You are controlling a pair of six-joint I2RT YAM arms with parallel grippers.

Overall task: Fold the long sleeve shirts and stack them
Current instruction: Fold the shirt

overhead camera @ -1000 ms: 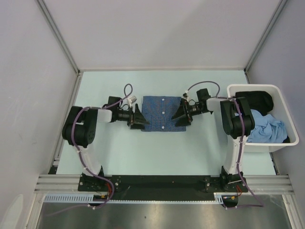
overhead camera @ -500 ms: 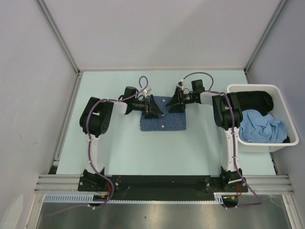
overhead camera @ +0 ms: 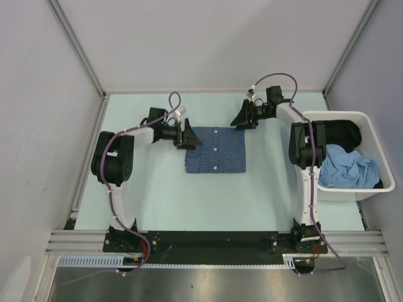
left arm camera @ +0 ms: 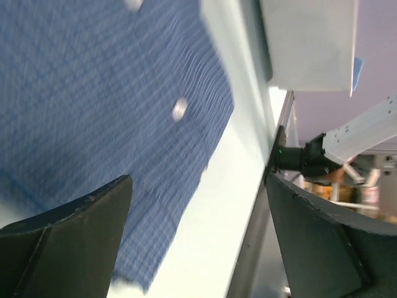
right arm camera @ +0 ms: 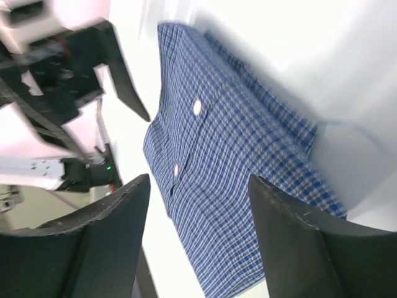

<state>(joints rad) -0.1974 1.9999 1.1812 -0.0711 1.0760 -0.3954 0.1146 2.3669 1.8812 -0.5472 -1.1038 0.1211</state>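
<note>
One long sleeve shirt [overhead camera: 216, 150], dark blue with a fine white check and white buttons, lies folded into a flat rectangle on the pale table. My left gripper [overhead camera: 187, 135] hovers at its far left corner, open, with only the shirt's edge [left arm camera: 124, 124] and bare table showing between its fingers [left arm camera: 68, 242]. My right gripper [overhead camera: 242, 117] is off the shirt's far right corner, open and holding nothing. In the right wrist view the shirt [right arm camera: 236, 174] lies below and between the fingers [right arm camera: 310, 248], untouched. More garments sit in the bin.
A white bin [overhead camera: 330, 114] stands at the table's right side, beside the right arm. It holds a black garment [overhead camera: 337, 132] and a light blue one [overhead camera: 349, 170]. Grey walls close in the back and both sides.
Both grippers have moved toward the shirt's far edge, the right one farther. The right jaws have narrowed a little. The shirt stays folded.
</note>
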